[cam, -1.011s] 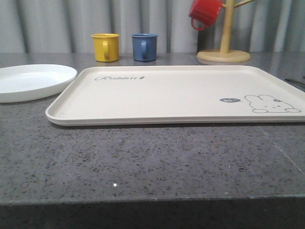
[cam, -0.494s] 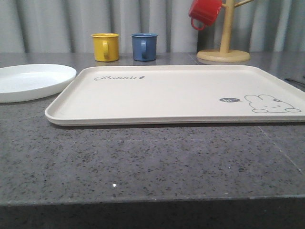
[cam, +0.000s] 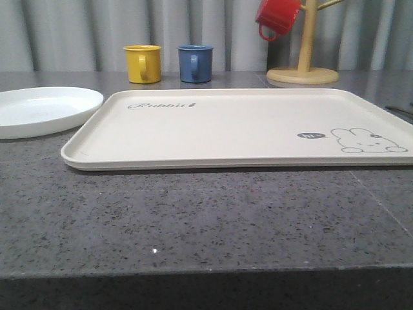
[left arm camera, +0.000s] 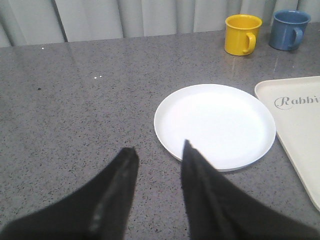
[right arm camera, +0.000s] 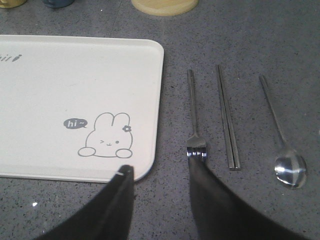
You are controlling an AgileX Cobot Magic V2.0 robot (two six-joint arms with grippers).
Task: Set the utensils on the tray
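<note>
The cream tray with its drawn rabbit lies in the middle of the table, with nothing on it. A round white plate rests on the stone to its left. In the left wrist view, my left gripper hovers open just short of the plate. Beside the tray's rabbit corner lie a fork, a pair of chopsticks and a spoon, side by side on the table. My right gripper stands open, one tip over the tray corner, the other at the fork's tines.
A yellow mug and a blue mug stand at the back behind the tray. A wooden mug tree with a red mug hanging on it is at the back right. Grey curtains close off the rear.
</note>
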